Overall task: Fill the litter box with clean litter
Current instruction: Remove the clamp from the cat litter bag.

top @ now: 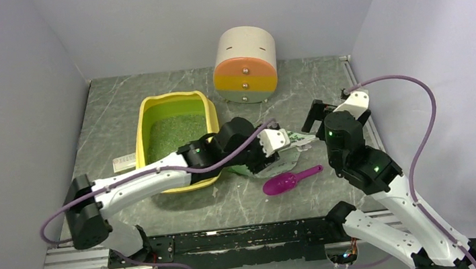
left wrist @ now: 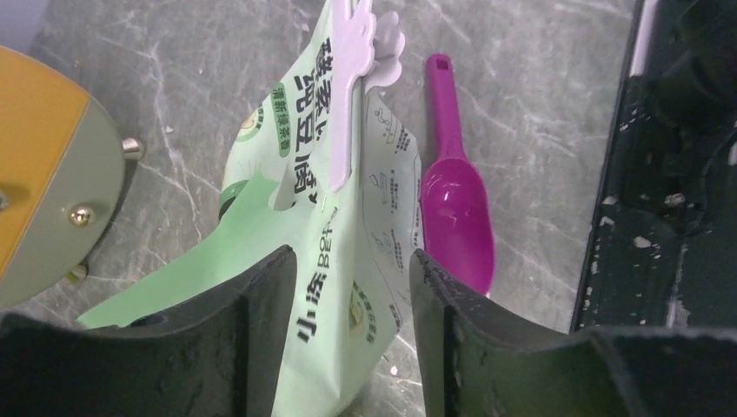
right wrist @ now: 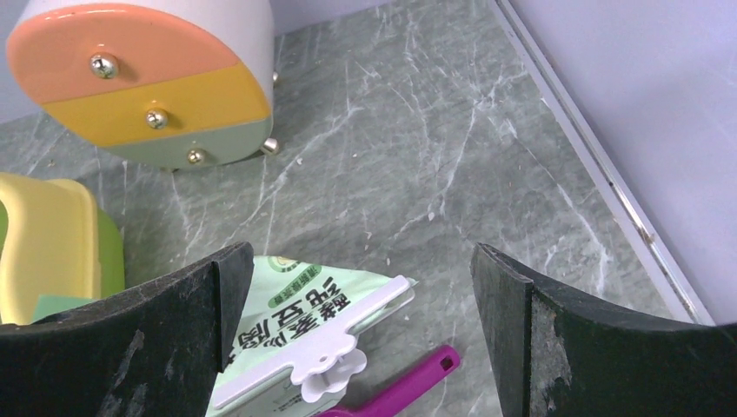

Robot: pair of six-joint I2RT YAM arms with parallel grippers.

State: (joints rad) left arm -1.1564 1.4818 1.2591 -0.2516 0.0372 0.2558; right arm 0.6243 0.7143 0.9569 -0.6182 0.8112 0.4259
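One bag [top: 284, 161] lies between litter box [top: 142, 128] and scoop [top: 281, 183]

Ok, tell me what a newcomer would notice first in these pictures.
The yellow litter box, left of centre, holds greenish litter. Just right of it, the left gripper straddles a pale green bag, with a magenta scoop lying beside it. A round drawer cabinet stands at the back.

Left arm [top: 139, 183] stretches low across to centre, left gripper [left wrist: 352, 261] pointing right with fingers half apart, while right arm [top: 375, 173] stands folded alongside, right gripper [right wrist: 361, 261] spread wide, angled downward.
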